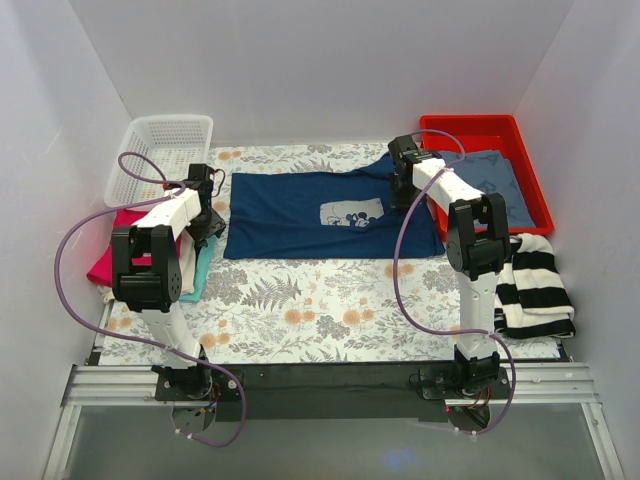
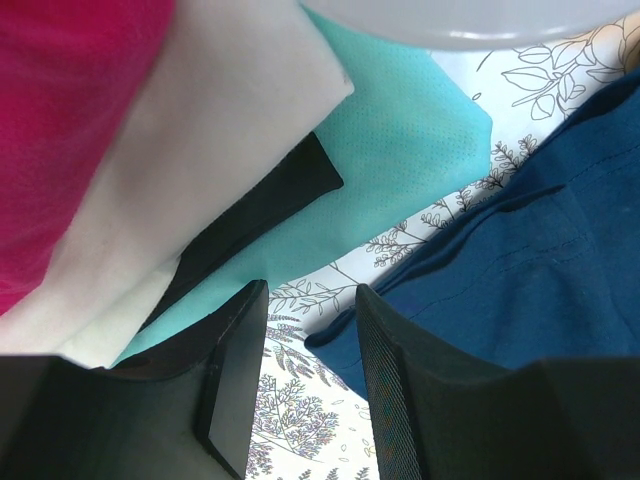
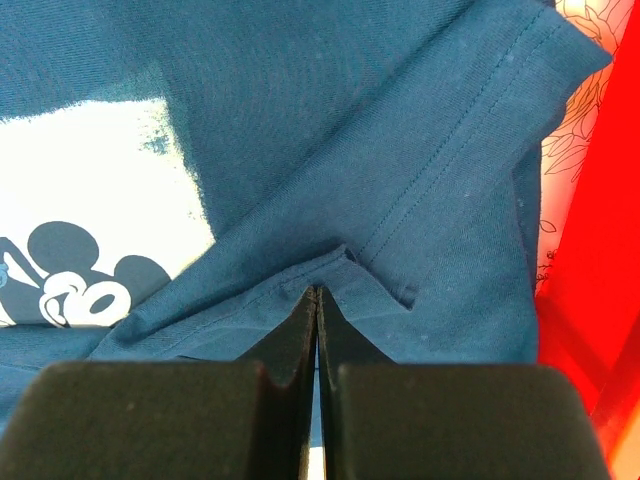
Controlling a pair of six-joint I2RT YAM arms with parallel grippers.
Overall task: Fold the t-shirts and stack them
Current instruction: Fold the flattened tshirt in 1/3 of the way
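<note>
Now, the navy t-shirt (image 1: 290,215) lies spread on the table (image 1: 300,300), the right gripper (image 3: 317,292) shut empty over its sleeve-side fold, the left gripper (image 2: 310,297) gaping just beside the other edge. Folding step, likely; next, both must grab cloth.

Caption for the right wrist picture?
Right gripper shut empty over a fold of the navy t-shirt beside its mouse print.
</note>
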